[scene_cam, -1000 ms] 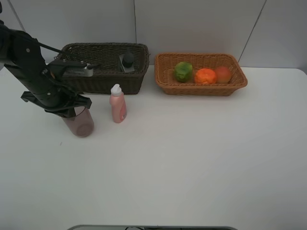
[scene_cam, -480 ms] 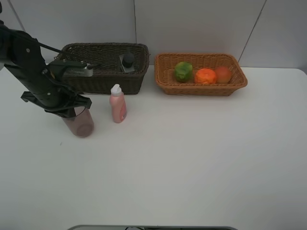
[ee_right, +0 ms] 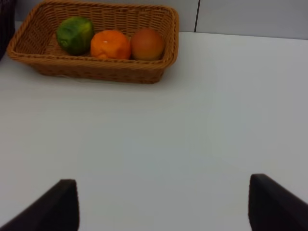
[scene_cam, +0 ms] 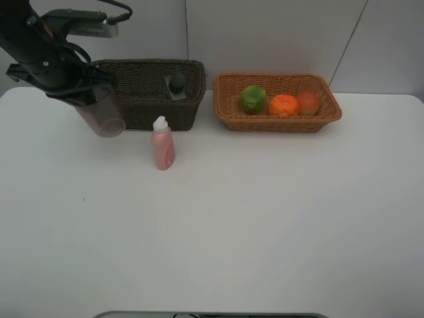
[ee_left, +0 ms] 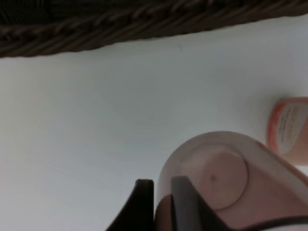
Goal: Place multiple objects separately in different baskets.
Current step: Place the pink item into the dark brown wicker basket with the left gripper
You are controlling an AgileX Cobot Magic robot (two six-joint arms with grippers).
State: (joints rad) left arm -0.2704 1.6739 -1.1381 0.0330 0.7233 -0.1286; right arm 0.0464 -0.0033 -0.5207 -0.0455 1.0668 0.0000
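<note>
Lifted off the table (scene_cam: 265, 218) since a second ago, the translucent mauve cup (scene_cam: 99, 114) now hangs in the air in front of the left end of the dark brown woven wicker basket (scene_cam: 149, 93), where earlier it stood on the white surface left of the pink bottle. The left gripper (ee_left: 161, 202) is clamped on the cup's rim, one finger inside the wall and one outside, as the left wrist view shows. The cup's long axis is tilted: its closed base points down and towards the camera in the high view, its mouth up and back under the black arm.

The pink white-capped plastic bottle (scene_cam: 162, 144) stands upright on the table just in front of the dark basket, cap up, in the same place as before. Inside the dark basket, at its right end, the dark grey-green square bottle (scene_cam: 175, 84) leans against the wall, neck upward.

The light orange-tan shallow wicker basket (scene_cam: 278, 122) sits to the right of the dark one, a small gap between them. It holds three fruits in a row: the green round fruit (scene_cam: 252, 99), the orange (scene_cam: 284, 105) and the red-yellow peach-like fruit (scene_cam: 308, 102), each touching its neighbour.

The right gripper (ee_right: 163, 204) hangs with its fingers spread wide and nothing between them, over bare table well apart from the tan basket.
</note>
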